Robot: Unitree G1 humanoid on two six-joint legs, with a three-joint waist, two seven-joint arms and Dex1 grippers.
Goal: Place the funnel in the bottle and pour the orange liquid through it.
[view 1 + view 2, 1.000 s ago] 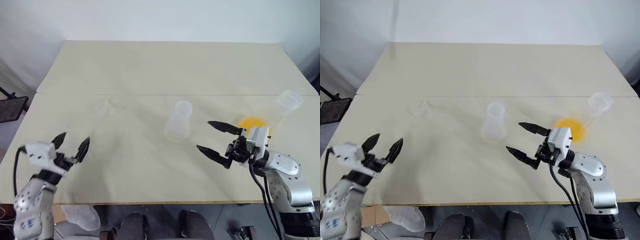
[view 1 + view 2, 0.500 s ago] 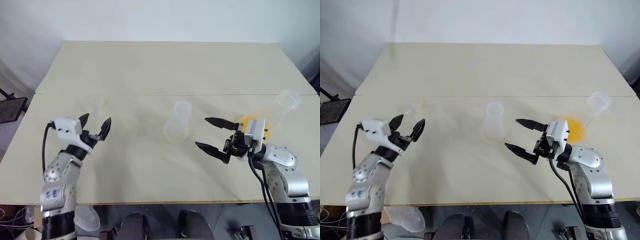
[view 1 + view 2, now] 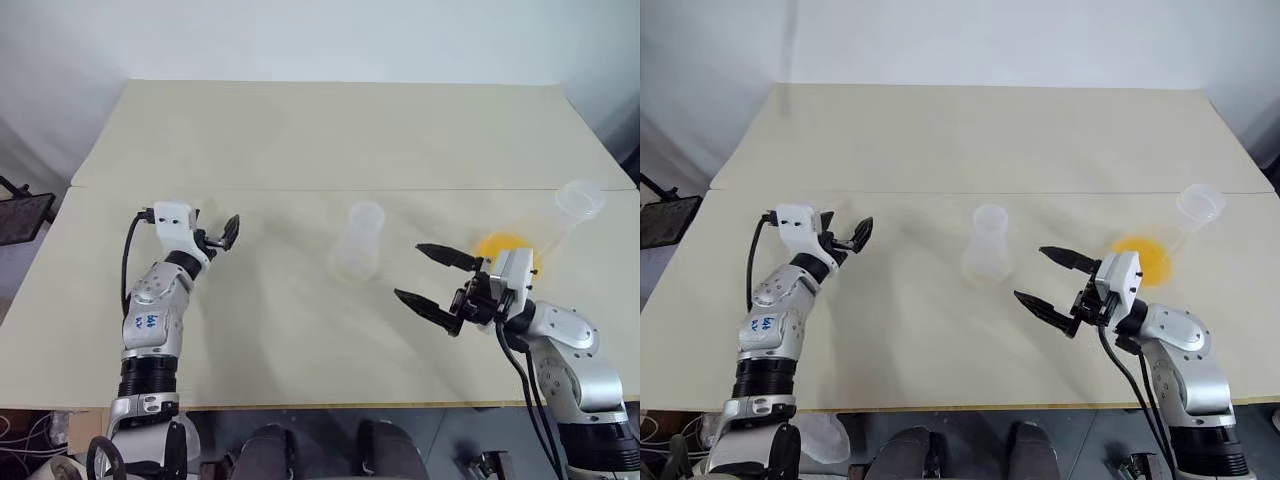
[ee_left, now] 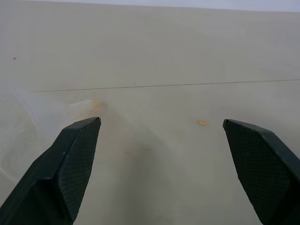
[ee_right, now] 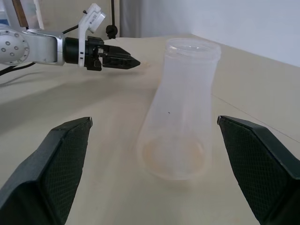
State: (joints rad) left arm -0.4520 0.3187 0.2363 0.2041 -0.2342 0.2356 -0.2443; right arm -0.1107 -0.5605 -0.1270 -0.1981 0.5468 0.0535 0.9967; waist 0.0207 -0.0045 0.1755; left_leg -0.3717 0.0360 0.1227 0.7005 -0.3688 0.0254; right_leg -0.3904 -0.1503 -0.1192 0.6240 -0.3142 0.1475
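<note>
Right wrist view — bottle [image 5: 182,112] upright between the right tool's [image 5: 154,178] spread, empty fingers.

Hazy bottle [image 5: 180,110] upright (empty), between wide-spread fingers [image 5: 56,159], left gripper [image 5: 123,60] beyond

The bottle [image 3: 358,242] is stood upright at the centre of the table [image 3: 330,130], with the orange liquid [image 3: 503,246] set at its three o'clock and the left gripper [image 3: 222,236] held at its nine o'clock, well apart from it.
</note>
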